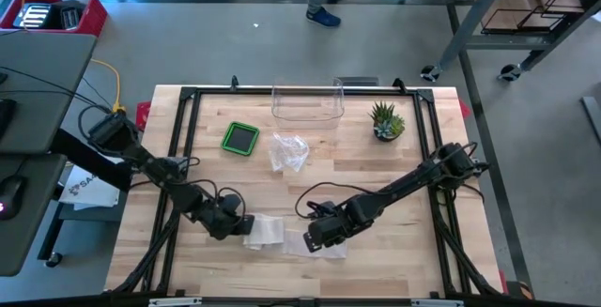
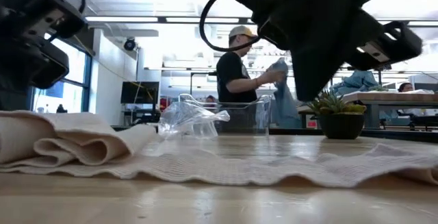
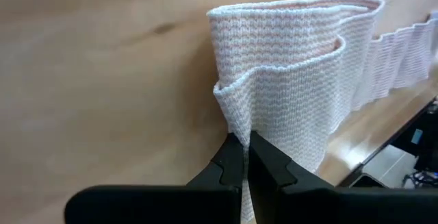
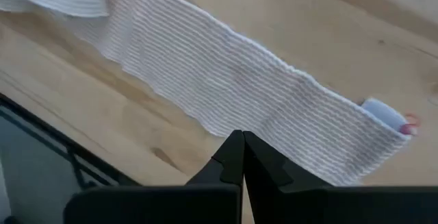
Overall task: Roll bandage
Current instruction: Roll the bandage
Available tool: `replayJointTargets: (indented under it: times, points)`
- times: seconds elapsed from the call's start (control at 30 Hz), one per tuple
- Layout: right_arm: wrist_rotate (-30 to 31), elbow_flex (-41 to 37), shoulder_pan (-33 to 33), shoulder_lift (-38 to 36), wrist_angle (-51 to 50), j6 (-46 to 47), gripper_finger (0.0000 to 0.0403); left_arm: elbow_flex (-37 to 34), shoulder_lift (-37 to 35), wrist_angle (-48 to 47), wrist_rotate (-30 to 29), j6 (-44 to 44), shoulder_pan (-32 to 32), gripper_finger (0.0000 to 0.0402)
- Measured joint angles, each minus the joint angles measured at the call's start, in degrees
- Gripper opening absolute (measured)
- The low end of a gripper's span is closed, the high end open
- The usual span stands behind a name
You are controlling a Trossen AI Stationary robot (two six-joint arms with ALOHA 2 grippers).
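Observation:
A long white knitted bandage (image 1: pixel 299 241) lies along the table's near edge. Its left end is gathered into loose folds (image 2: pixel 68 142), and its right part lies flat as a strip (image 4: pixel 226 80). That strip ends in a small clip (image 4: pixel 387 114). My left gripper (image 3: pixel 244 145) is shut on the folded end, at the near left (image 1: pixel 242 224). My right gripper (image 1: pixel 312 238) is shut and stands over the strip's near edge (image 4: pixel 241 142). In the low view its tip (image 2: pixel 305 97) hangs clear above the cloth. My left gripper pinches an upstanding fold (image 3: pixel 236 118) at the gathered left end of the bandage between its two fingertips. It comes slanting down from the table's left. The folds stand loosely on the table beyond the fingers, slack, and the strip trails off toward the right.
At the back of the table are a clear plastic box (image 1: pixel 307 103), a green square tin (image 1: pixel 241 138), crumpled clear wrap (image 1: pixel 288 150) and a small potted plant (image 1: pixel 386 122). A black frame (image 1: pixel 188 110) edges the table. A person (image 2: pixel 236 73) stands in the room beyond.

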Motion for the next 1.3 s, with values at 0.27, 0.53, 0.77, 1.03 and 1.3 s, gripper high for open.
replayJointTargets:
  times: [0.27,0.53,0.77,1.03,1.3]
  points:
    - [-4.4,-0.1,1.0,4.3,5.5,0.2,0.0,0.0,0.0,-0.1,-0.2,-2.0,-3.3,0.0]
    - [-2.5,-0.1,1.7,4.6,6.1,1.4,0.0,0.0,0.0,-1.2,0.5,0.7,-5.2,0.0]
    - [-1.6,-0.1,2.1,6.2,7.3,2.9,0.0,0.0,0.0,-1.6,0.6,2.0,-6.0,0.0]
    - [0.7,-0.1,1.4,6.8,3.6,3.0,0.0,0.1,0.1,0.0,0.4,-0.6,-6.1,0.0]
    - [2.4,-0.1,-1.0,6.8,1.5,2.9,0.0,3.5,0.0,-0.1,-4.1,4.6,-7.5,0.0]
